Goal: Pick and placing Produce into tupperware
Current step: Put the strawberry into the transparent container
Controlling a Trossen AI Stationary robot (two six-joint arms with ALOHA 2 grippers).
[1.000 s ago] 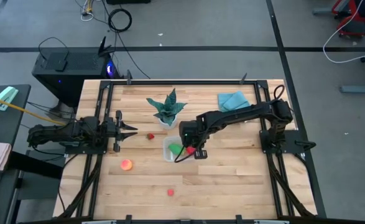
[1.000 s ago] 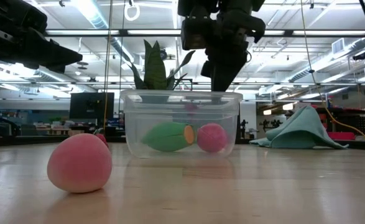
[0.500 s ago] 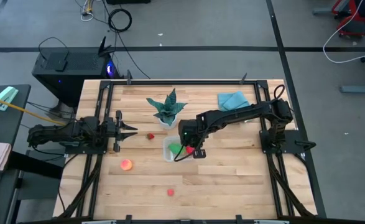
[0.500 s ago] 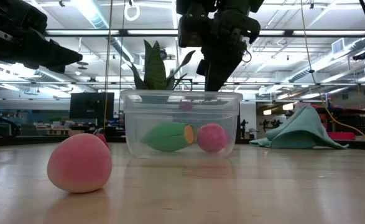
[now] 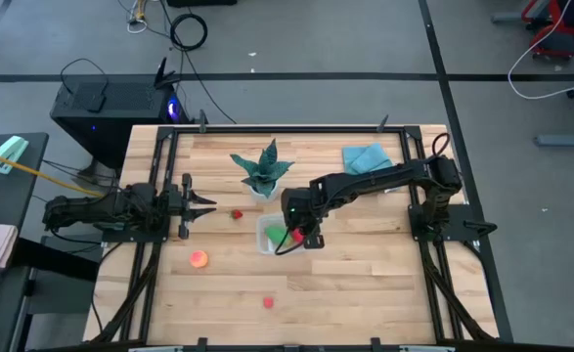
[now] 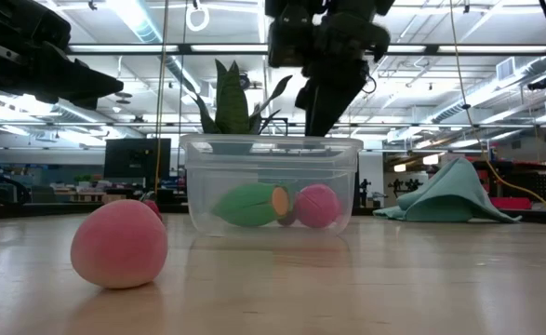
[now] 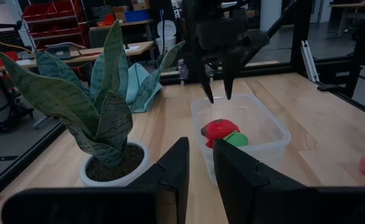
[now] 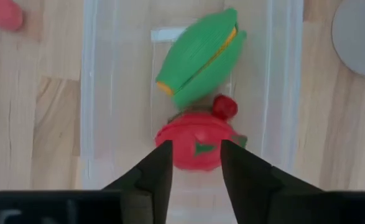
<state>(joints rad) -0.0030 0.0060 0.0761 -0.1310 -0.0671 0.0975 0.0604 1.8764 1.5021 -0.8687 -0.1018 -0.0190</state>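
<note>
The clear tupperware tub point(image 5: 264, 235) stands mid-table, in front of the potted plant point(image 5: 265, 170). On its floor lie a green oval point(image 8: 199, 57), a red round piece point(image 8: 193, 142) and a small red piece point(image 8: 224, 107). My right gripper point(image 7: 217, 93) hangs open just above the tub, fingers pointing down over the red piece, touching nothing. Loose produce rests on the table: a small red piece point(image 5: 237, 214), an orange-yellow ball point(image 5: 198, 258) and another red piece point(image 5: 267, 302). My left gripper point(image 5: 211, 204) waits open at the table's left side, pointing at the tub.
A crumpled blue cloth point(image 5: 367, 157) lies near the far right corner. The plant stands close behind the tub's far wall point(image 6: 231, 102). In the low view a loose red piece sits nearest the camera, left of the tub. Bare wood lies along the near edge.
The small red piece has dropped from about rim height inside the tub to its floor, coming to rest between the green oval and the red round piece. My right gripper has stayed hovering over the tub, shifting only slightly.
</note>
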